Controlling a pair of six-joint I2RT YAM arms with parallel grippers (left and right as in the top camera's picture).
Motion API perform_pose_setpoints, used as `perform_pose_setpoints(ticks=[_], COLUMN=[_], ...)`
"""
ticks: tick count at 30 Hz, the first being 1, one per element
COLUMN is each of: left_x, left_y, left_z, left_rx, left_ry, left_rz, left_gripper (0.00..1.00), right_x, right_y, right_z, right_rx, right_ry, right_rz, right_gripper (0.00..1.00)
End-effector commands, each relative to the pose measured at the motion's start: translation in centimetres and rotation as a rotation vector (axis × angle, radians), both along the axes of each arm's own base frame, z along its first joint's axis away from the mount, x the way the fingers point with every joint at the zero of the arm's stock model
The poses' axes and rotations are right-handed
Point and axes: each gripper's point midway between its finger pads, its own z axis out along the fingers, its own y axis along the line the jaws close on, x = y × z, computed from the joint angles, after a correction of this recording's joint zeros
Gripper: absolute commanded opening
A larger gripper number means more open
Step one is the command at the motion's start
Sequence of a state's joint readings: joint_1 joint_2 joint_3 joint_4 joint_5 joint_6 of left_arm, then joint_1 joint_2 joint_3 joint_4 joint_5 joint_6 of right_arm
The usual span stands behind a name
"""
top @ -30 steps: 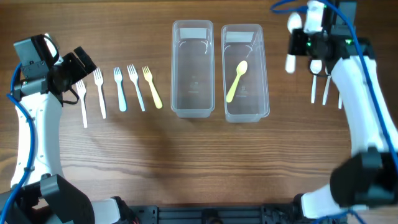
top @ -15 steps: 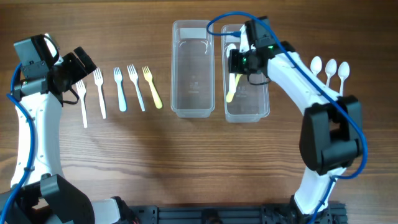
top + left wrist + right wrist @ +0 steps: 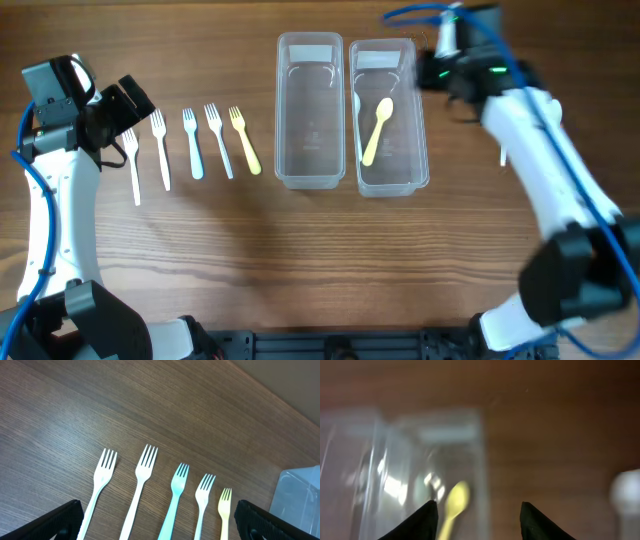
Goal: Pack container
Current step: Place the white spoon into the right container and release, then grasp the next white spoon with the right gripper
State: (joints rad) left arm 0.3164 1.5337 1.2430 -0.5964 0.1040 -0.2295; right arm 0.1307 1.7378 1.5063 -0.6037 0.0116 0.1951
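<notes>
Two clear containers stand side by side, the left one (image 3: 310, 110) empty and the right one (image 3: 412, 120) holding a yellow spoon (image 3: 377, 128). A pale shape by that container's left wall (image 3: 357, 100) may be a white spoon. Several forks lie in a row: white (image 3: 133, 160), white (image 3: 161, 148), blue (image 3: 192, 142), white (image 3: 217, 138) and yellow (image 3: 243, 138). My left gripper (image 3: 130, 100) hovers open over the forks (image 3: 157, 525). My right gripper (image 3: 445, 45) is open and empty beside the right container's far right corner (image 3: 477, 520). The blurred right wrist view shows the yellow spoon (image 3: 454, 505).
A white spoon head (image 3: 626, 491) shows at the right edge of the right wrist view. In the overhead view my right arm (image 3: 540, 130) covers the spoons on the right; only a white sliver (image 3: 502, 155) shows. Bare wood lies in front of the containers.
My right arm swung from the right side over the right container with a white spoon, then pulled back to the container's far right corner with its jaws open. The left arm has not moved.
</notes>
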Motion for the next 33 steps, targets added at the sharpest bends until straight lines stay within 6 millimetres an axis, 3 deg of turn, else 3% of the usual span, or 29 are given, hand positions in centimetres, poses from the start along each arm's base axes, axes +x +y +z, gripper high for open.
perform_pose_setpoints(ticks=[1, 2, 6, 10, 12, 16, 24, 33], left_x=[0.4, 0.4, 0.4, 0.4, 0.4, 0.4, 0.4, 0.4], left_y=[0.0, 0.0, 0.0, 0.0, 0.0, 0.0, 0.0, 0.0], left_z=[0.8, 0.8, 0.8, 0.8, 0.8, 0.8, 0.8, 0.8], left_rx=[0.003, 0.003, 0.003, 0.003, 0.003, 0.003, 0.003, 0.003], left_ry=[-0.021, -0.021, -0.021, -0.021, -0.021, -0.021, -0.021, -0.021], left_rz=[-0.02, -0.02, -0.02, -0.02, -0.02, -0.02, -0.02, -0.02], left_gripper=[1.0, 1.0, 1.0, 1.0, 1.0, 1.0, 1.0, 1.0], right_x=[-0.4, -0.8, -2.2, -3.1, -3.2, -3.5, -3.4, -4.5], right_y=[-9.7, -11.0, -13.1, -14.0, -14.1, -16.1, -17.3, -18.0], right_z=[3.2, 1.6, -6.3, -12.0, -13.5, -15.8, -17.2, -20.1], right_rx=[-0.188, -0.161, -0.027, -0.013, -0.04, -0.15, -0.147, -0.113], right_ry=[-0.05, 0.0, 0.22, 0.368, 0.398, 0.457, 0.465, 0.531], right_rz=[-0.138, -0.145, -0.097, -0.087, -0.05, -0.073, -0.074, -0.101], right_gripper=[0.52, 0.52, 0.52, 0.52, 0.56, 0.56, 0.51, 0.42])
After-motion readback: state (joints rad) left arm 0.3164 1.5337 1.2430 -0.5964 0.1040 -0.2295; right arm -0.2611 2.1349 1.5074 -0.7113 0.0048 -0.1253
